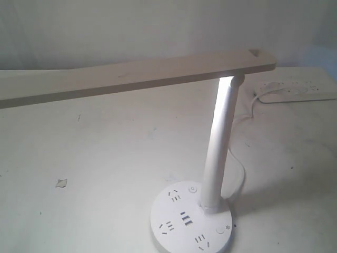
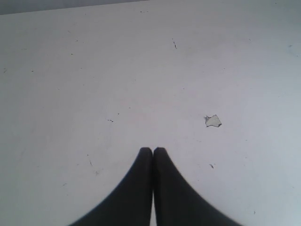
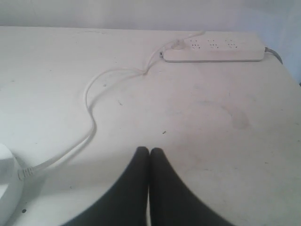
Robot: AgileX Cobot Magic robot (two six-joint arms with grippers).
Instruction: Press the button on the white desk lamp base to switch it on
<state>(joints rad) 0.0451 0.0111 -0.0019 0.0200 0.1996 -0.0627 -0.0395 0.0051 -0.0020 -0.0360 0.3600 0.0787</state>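
Left pincer (image 2: 153, 151) closed, matte black, tapered

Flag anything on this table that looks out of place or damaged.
One small pale scrap lies loose on the table, well left of the white desk lamp base; it looks like a torn flake or chip. A faint ring-shaped stain marks the tabletop near the power strip. Nothing else stands out.

Surface (image 1: 105, 153): white, lightly speckled. A small grey scrap (image 2: 213, 121) is seen near the left tool (image 2: 153, 150), beyond its tips. The white desk lamp base (image 1: 179, 235) rests on the surface. A white cable (image 3: 89, 117) is traced past the right tool (image 3: 149, 150) to a power strip (image 3: 214, 49) well beyond that tool.
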